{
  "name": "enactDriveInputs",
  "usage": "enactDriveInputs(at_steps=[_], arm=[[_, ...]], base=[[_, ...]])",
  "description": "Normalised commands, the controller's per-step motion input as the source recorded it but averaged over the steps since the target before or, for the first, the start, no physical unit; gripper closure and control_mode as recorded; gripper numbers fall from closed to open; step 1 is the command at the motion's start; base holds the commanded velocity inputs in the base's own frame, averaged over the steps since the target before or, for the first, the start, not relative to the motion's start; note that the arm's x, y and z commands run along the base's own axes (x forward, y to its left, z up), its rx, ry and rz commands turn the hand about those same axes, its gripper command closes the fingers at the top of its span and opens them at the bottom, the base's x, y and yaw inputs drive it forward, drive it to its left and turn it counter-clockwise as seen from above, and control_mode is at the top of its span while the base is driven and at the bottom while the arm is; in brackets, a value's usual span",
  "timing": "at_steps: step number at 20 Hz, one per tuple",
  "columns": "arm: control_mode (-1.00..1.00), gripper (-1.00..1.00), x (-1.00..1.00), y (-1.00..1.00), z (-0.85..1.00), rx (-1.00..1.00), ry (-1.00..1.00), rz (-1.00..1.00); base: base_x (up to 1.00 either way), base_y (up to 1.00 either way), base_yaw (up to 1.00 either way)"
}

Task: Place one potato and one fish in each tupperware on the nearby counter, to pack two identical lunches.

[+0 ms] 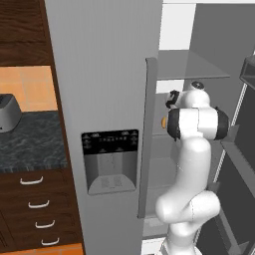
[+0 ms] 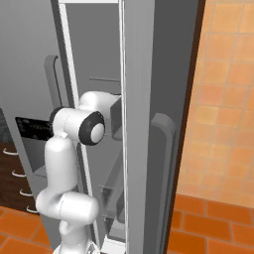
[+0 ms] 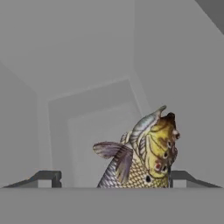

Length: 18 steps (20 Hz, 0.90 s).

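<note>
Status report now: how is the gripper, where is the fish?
Gripper inside fridge, jaws wide around fish. No firm grip visible. Nothing blocking.

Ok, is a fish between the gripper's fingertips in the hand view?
Yes, the fish sits between the two dark fingertips inside the grey fridge.

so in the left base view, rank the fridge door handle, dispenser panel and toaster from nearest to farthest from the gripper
The gripper is inside the fridge, right of the door edge.
1. fridge door handle: just left of the hand.
2. dispenser panel: lower, on the door front.
3. toaster: far left, on the counter.
</note>
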Motion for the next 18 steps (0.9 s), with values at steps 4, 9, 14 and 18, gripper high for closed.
enactDriveInputs(at_steps=[4,9,14,18], arm=[[-1.00,1.00,-0.23,-0.06,-1.00,0.02,0.13,0.07],[-1.00,1.00,-0.11,0.00,-0.94,0.03,0.13,0.03],[-1.00,1.00,-1.00,0.02,-0.19,0.25,0.03,0.03],[-1.00,1.00,-1.00,0.16,0.05,0.15,-0.21,0.00]], base=[[0.00,0.00,0.00],[0.00,0.00,0.00],[0.00,0.00,0.00],[0.00,0.00,0.00]])
